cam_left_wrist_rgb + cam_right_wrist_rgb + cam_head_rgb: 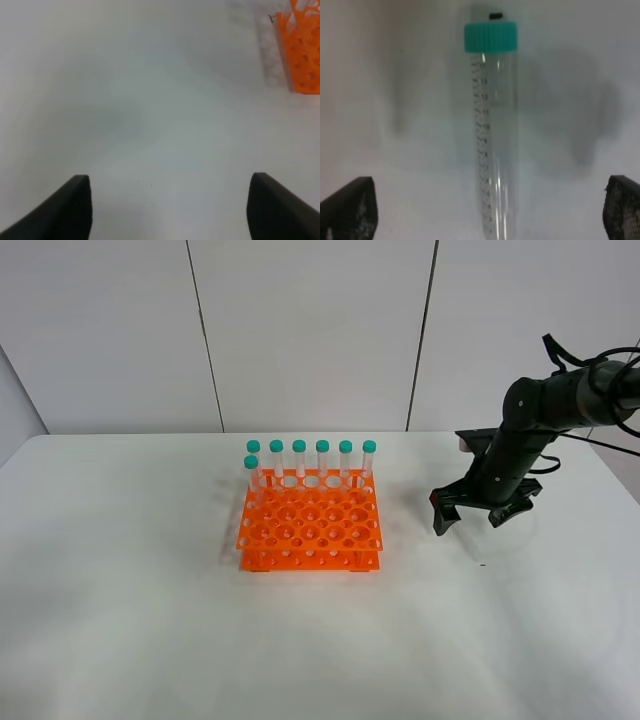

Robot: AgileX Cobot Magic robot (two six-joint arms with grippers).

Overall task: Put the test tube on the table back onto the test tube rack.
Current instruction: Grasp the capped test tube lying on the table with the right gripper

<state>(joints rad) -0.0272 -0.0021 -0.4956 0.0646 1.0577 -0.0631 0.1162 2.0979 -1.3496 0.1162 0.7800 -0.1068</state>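
Test tube: lies flat on the table, to the right of the rack and well apart from it; clear body, with the teal cap pointing away from the wrist camera.
Writing on tube: a printed graduation scale with small numerals runs along the body; digits too blurred to read with confidence.
Speck: small dark mark on the table just beyond the cap.
Right gripper: jaws spread wide, one on either side of the tube, neither touching it; held low over the table.
Left gripper: jaws parted wide, nothing between them, bare table beneath.
Test tube rack: orange, mid-table; one corner shows in the left wrist view.
Racked tubes: seven, teal-capped, upright; six stand along the back row, one in the next row at the left end.
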